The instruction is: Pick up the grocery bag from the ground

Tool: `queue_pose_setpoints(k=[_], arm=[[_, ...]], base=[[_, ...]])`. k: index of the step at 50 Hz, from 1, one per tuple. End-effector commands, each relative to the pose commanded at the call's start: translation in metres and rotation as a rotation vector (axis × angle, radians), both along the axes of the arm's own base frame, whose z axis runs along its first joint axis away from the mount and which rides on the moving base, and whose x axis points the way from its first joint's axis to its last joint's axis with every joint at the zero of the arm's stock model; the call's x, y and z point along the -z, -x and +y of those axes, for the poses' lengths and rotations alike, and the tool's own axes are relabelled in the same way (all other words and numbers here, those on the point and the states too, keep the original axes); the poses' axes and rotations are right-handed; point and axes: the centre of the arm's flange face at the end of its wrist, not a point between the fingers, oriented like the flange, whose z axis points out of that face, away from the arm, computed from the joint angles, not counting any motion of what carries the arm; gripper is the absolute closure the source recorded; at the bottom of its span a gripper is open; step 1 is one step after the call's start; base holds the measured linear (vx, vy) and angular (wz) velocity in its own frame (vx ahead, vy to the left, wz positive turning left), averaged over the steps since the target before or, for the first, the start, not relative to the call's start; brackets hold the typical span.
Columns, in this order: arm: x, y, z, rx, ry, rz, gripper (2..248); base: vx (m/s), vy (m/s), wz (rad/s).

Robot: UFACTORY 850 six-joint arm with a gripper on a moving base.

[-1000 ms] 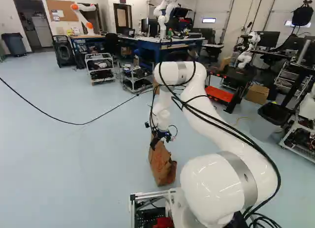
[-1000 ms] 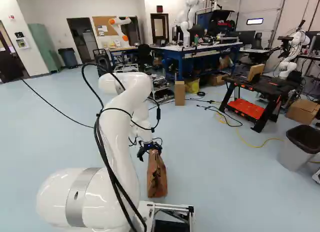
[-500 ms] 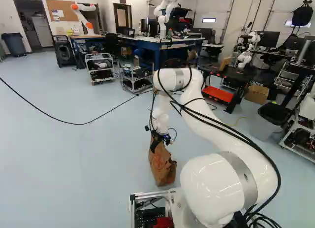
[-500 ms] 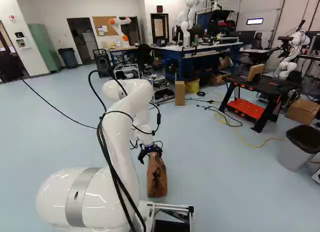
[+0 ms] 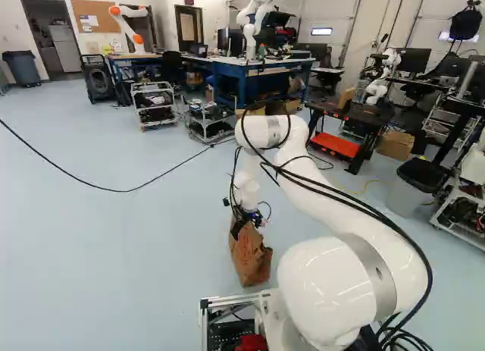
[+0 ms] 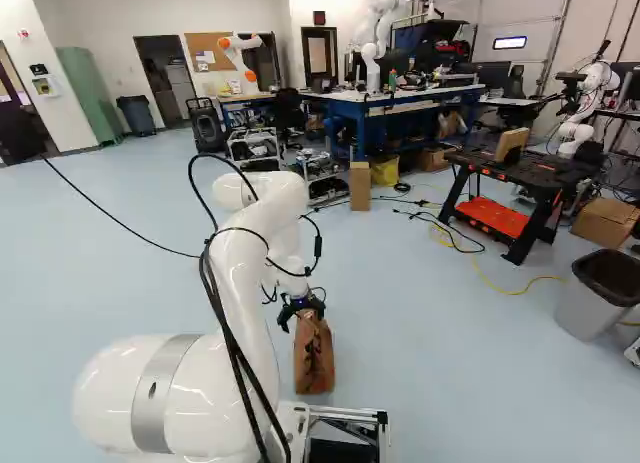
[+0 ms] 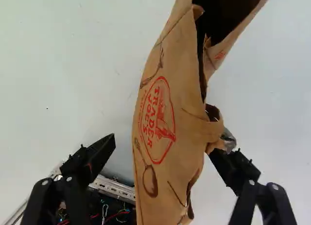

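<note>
A black two-fingered gripper (image 7: 163, 146) straddles the top of a brown paper grocery bag (image 7: 158, 106), its fingers spread wide with the bag between them. One fingertip (image 7: 103, 148) stands clear of the paper; the other is close against a folded handle (image 7: 214, 130), though whether it touches cannot be told. The bag stands on the pale blue floor (image 6: 450, 383), just ahead of the mobile base's metal frame (image 5: 227, 300), and has not visibly shifted there over the past second.

What has changed is the white arm (image 6: 240, 273): its elbow has sunk and the gripper has settled slightly lower over the bag's mouth, while the base has stayed put. The descent appears nearly complete, leaving the grasp and the lift ahead. Closing now would likely gather the upper paper and perhaps the handle; a shallow pinch could slip or tear, and the soft side may crumple before it holds. A little more centring over the bag may help.

Farther out, a black cable (image 5: 114, 189) crosses the floor, and a tall carton (image 6: 360, 186) stands near a work stand with an orange shelf (image 6: 492, 216), all well apart from the pickup.
</note>
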Motion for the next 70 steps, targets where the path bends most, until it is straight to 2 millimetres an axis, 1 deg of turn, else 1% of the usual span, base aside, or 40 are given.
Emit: queue_pose_setpoints(k=[8,24,25,29,30,34,35,39,40,45,46,50,51,55,56,70], arm=[[0.010,0.000,0.000,0.000,0.000,0.002,3],[0.012,0.000,0.000,0.000,0.000,0.003,3],[0.012,0.000,0.000,0.000,0.000,0.003,27],[0.012,0.000,0.000,0.000,0.000,0.003,27],[0.012,0.000,0.000,0.000,0.000,0.003,65],[0.012,0.000,0.000,0.000,0.000,0.003,65],[0.012,0.000,0.000,0.000,0.000,0.003,104],[0.012,0.000,0.000,0.000,0.000,0.003,104],[0.012,0.000,0.000,0.000,0.000,0.003,142],[0.012,0.000,0.000,0.000,0.000,0.003,142],[0.012,0.000,0.000,0.000,0.000,0.003,182],[0.012,0.000,0.000,0.000,0.000,0.003,182],[0.012,0.000,0.000,0.000,0.000,0.003,219],[0.012,0.000,0.000,0.000,0.000,0.003,219],[0.012,0.000,0.000,0.000,0.000,0.003,228],[0.012,0.000,0.000,0.000,0.000,0.003,228]], base=[[0.000,0.000,0.000],[0.000,0.000,0.000],[0.000,0.000,0.000],[0.000,0.000,0.000],[0.000,0.000,0.000],[0.000,0.000,0.000],[0.000,0.000,0.000],[0.000,0.000,0.000],[0.000,0.000,0.000],[0.000,0.000,0.000],[0.000,0.000,0.000],[0.000,0.000,0.000],[0.000,0.000,0.000],[0.000,0.000,0.000],[0.000,0.000,0.000],[0.000,0.000,0.000]])
